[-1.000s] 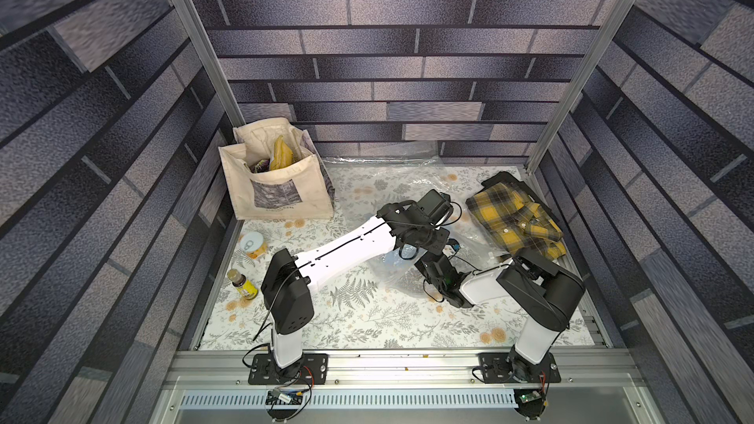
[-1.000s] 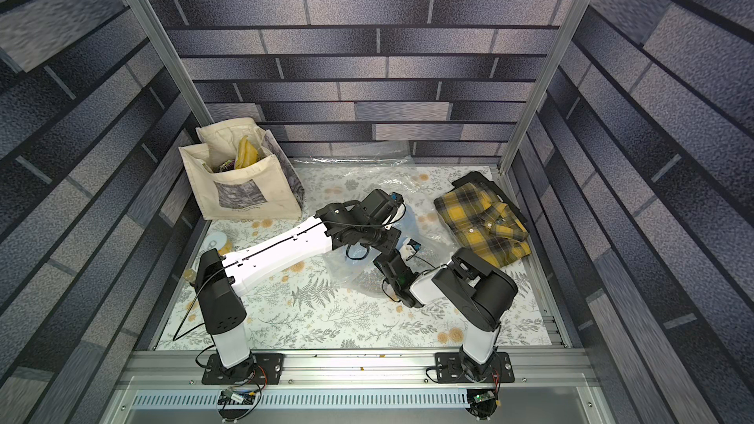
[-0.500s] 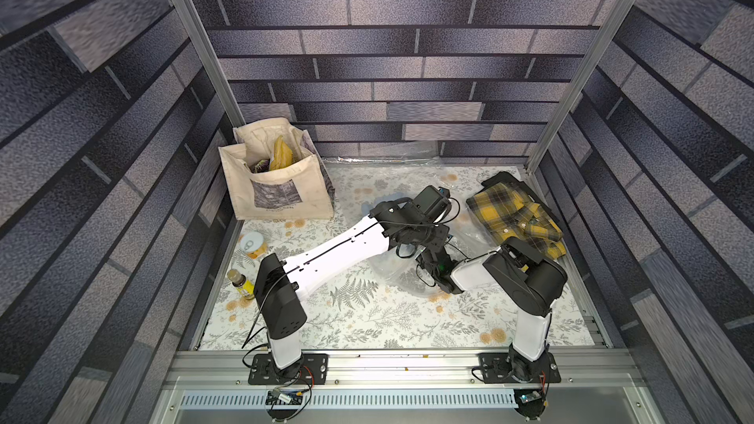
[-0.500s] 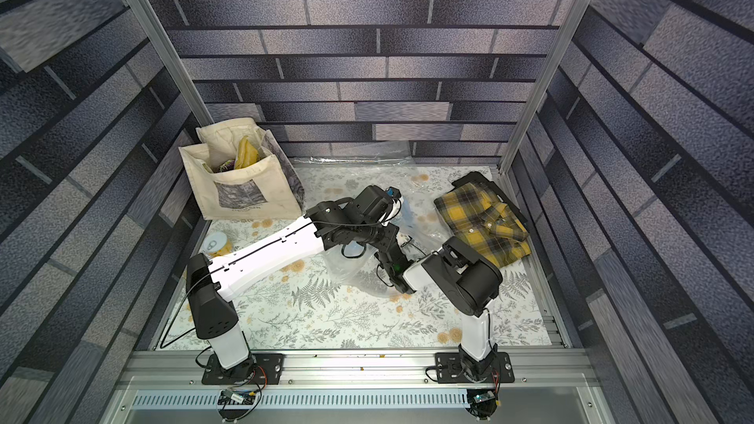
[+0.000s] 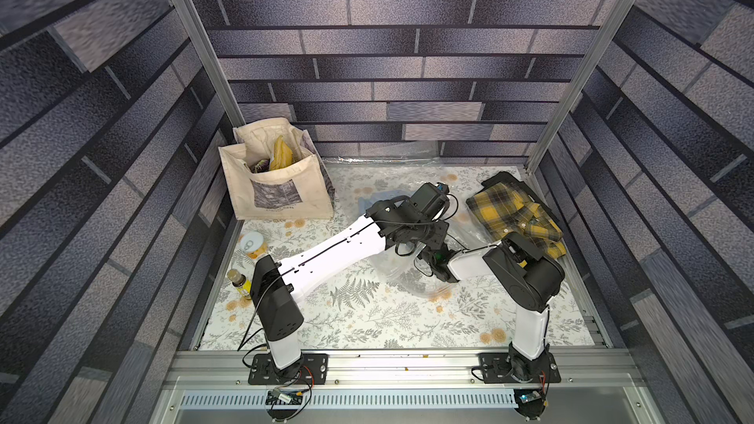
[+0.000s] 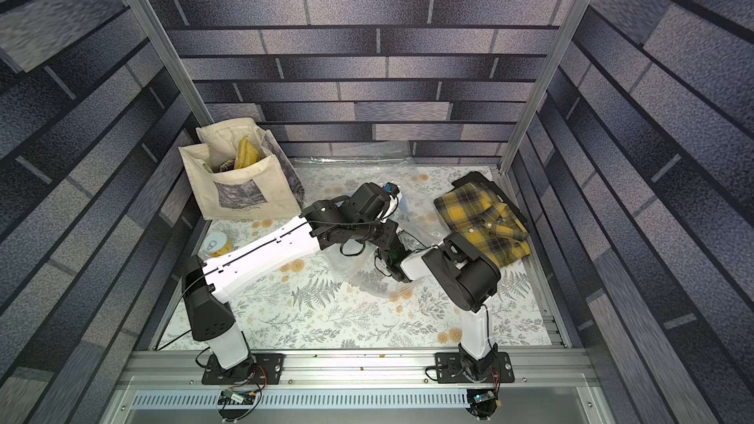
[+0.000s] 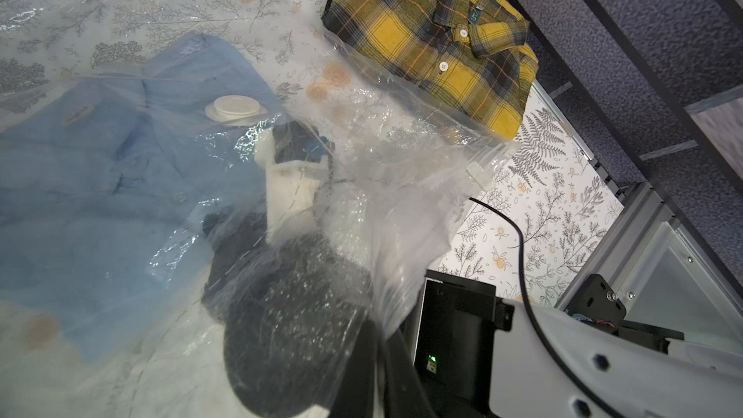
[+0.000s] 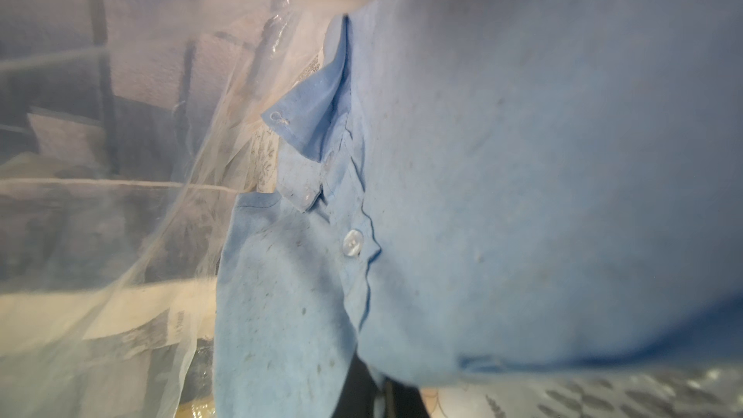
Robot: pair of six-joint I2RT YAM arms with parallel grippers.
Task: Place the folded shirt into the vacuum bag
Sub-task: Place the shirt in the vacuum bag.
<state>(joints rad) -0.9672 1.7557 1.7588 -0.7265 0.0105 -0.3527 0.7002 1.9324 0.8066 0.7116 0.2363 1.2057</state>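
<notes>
Two shirts: blue shirt (image 7: 100,178) inside one vacuum bag (image 7: 402,162), plaid shirt (image 7: 434,46) outside; left hand (image 7: 380,351), right hand (image 7: 289,138) closed.

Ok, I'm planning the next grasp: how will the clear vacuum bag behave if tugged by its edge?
Probably floppy: the vacuum bag lies crumpled in loose folds. Likely slippery, given its glossy film. The blue shirt inside may weigh it down, so it could drag.
</notes>
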